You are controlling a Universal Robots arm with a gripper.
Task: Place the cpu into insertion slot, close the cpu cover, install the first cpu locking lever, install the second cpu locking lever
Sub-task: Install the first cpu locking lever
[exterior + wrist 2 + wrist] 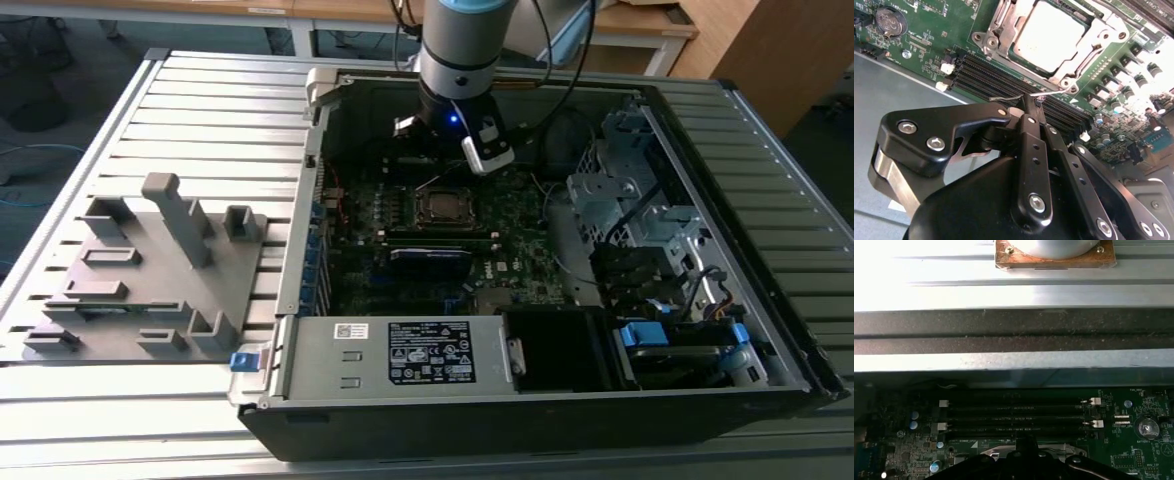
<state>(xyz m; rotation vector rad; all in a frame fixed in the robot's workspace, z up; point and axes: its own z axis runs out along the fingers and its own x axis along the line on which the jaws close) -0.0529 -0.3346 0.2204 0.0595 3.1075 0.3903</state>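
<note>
The cpu [1051,35] sits in the insertion slot [985,41] with the cpu cover [1102,37] closed over it (two steps apparently done). The gripper [1027,104], jaws narrow, pinches a thin locking lever [1056,93], seemingly unlatched.

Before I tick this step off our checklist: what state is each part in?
cpu: seated, metal top showing.
cpu cover: closed down over the cpu.
locking lever: raised at an angle away from the cover's edge, at the gripper tip.
computer case: open, inside exposed.
</note>
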